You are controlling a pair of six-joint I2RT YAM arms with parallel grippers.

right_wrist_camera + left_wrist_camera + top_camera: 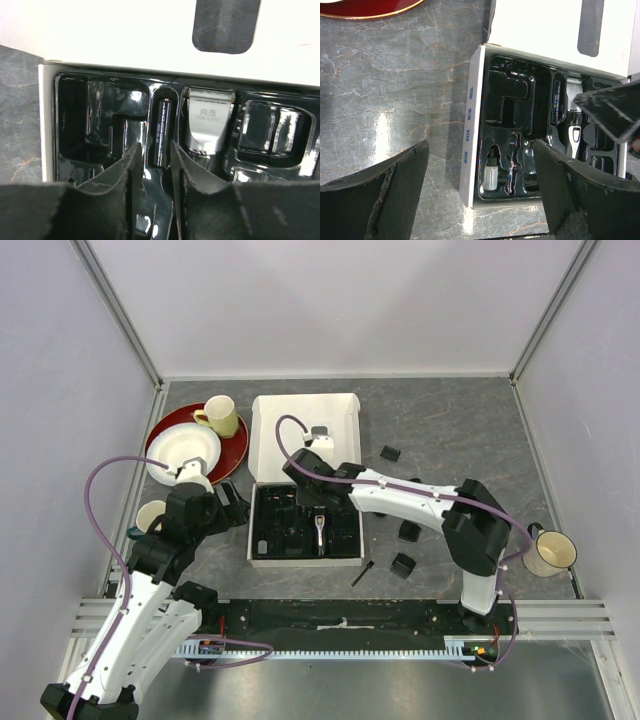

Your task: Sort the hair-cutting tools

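Judging the danger first, we thought the right gripper (152,150), its fingers (131,185) barely parted and holding nothing, could jab a ridge of the tray (110,115) or the dark cylinder (161,132) rather than straddle the clipper (207,120), because it hung over the white box (125,30) just to the cylinder's side of the clipper's head. The clipper lay in a moulded slot near the box's middle, its silver blade head printed with characters and pointing toward the box's lid, its body black and silver. Just beside the box's wall nearest the left arm, the left gripper (480,145) gaped wide and held nothing.
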